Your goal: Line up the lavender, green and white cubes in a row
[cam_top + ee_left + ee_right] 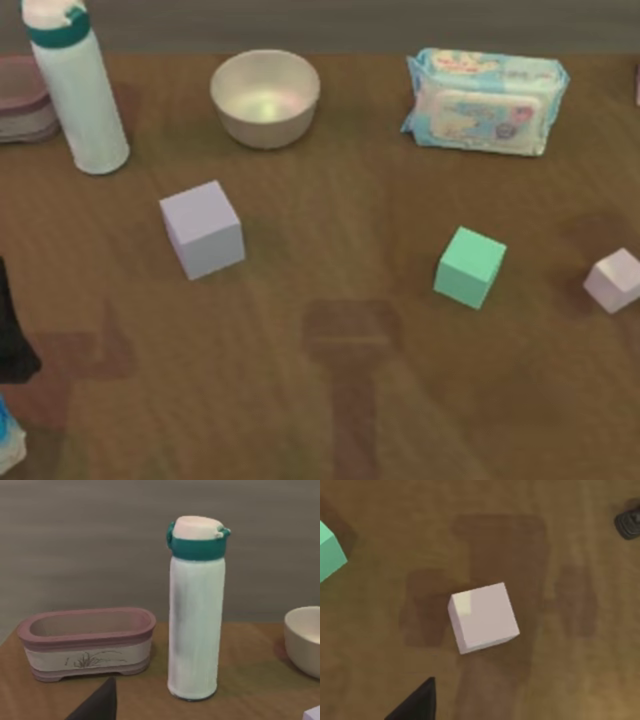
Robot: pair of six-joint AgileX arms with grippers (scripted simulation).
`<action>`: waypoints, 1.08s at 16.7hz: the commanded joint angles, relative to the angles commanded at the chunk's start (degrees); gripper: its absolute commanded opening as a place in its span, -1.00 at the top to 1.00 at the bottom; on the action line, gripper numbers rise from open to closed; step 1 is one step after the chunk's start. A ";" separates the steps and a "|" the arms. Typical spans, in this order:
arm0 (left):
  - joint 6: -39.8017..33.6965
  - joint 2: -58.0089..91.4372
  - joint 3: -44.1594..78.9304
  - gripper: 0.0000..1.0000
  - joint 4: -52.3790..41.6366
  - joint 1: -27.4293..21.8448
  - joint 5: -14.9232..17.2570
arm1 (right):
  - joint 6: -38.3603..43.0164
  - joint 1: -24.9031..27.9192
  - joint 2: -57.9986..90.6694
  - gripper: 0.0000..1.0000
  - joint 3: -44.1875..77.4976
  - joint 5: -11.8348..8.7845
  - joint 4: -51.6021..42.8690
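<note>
three cubes spread across the table, none lined up

from above, the lavender cube (202, 229) sits left of centre on the table (330, 400), the green cube (470, 267) lies well to its right, and the white cube (613, 280) rests near the right edge, all three well apart and each turned at its own angle. along the far side stand a white bottle with a teal band (75, 85), a cream bowl (265, 97) and a pack of wipes (484, 101). a dark piece of the left arm (14, 335) shows at the left edge; the right arm is not seen here.

the left wrist camera faces the bottle (195, 610) standing upright, a pink oval planter (86, 642) beside it and the bowl's rim (302, 637) at the side. one dark fingertip (97, 705) pokes in; i cannot tell whether the fingers are apart.

the right wrist camera looks straight down on the white cube (483, 616), with a corner of the green cube (330, 552) off to one side. again only one dark fingertip (415, 702) shows, so i cannot tell there either.
</note>
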 joint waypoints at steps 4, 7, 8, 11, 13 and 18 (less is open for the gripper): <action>0.00 0.00 0.00 -1.00 0.00 0.00 0.00 | -4.94 0.79 23.16 -1.00 15.28 0.17 -11.33; 0.00 0.00 0.00 -1.00 0.00 0.00 0.00 | -7.93 1.30 36.04 -1.00 25.10 0.14 -18.08; 0.00 0.00 0.00 -1.00 0.00 0.00 0.00 | -8.75 1.44 39.50 -1.00 27.91 0.09 -19.88; 0.00 0.00 0.00 -1.00 0.00 0.00 0.00 | -10.59 1.74 47.45 -1.00 34.38 -0.07 -23.75; 0.00 0.00 0.00 -1.00 0.00 0.00 0.00 | -11.22 1.85 50.19 -1.00 36.66 -0.17 -25.00; 0.00 0.00 0.00 -1.00 0.00 0.00 0.00 | -11.27 1.54 50.51 -1.00 36.90 -0.16 -25.08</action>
